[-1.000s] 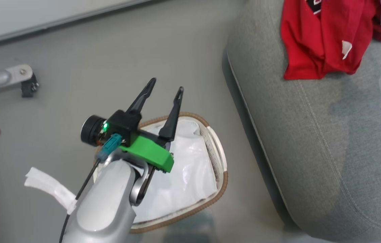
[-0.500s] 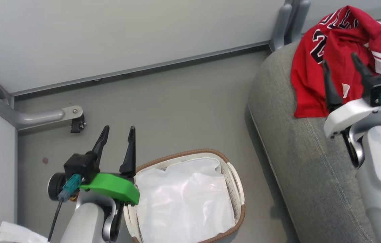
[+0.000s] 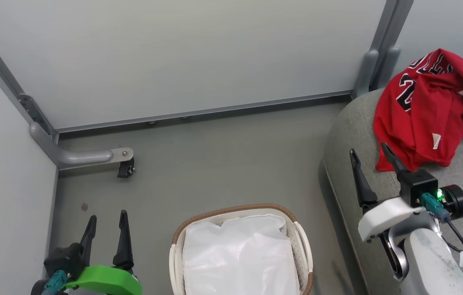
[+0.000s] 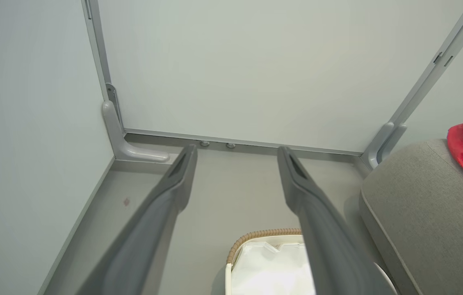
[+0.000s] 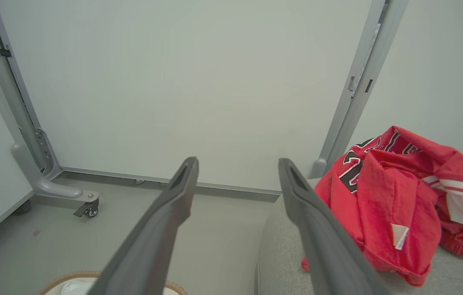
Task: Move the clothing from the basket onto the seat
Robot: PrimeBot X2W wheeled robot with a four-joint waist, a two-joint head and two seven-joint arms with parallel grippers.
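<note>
Now left gripper (image 3: pixel 108 214) clear of the basket (image 3: pixel 215 211), right gripper (image 3: pixel 368 148) back from the clothing (image 3: pixel 424 106).

The floor (image 3: pixel 215 155), basket (image 3: pixel 237 208) and seat (image 3: pixel 350 139) are viewed steeply from above by the head camera. Both wrist cameras are held lower, aimed forward at the partition wall (image 4: pixel 235 73); basket rim and seat corner are shared.
</note>
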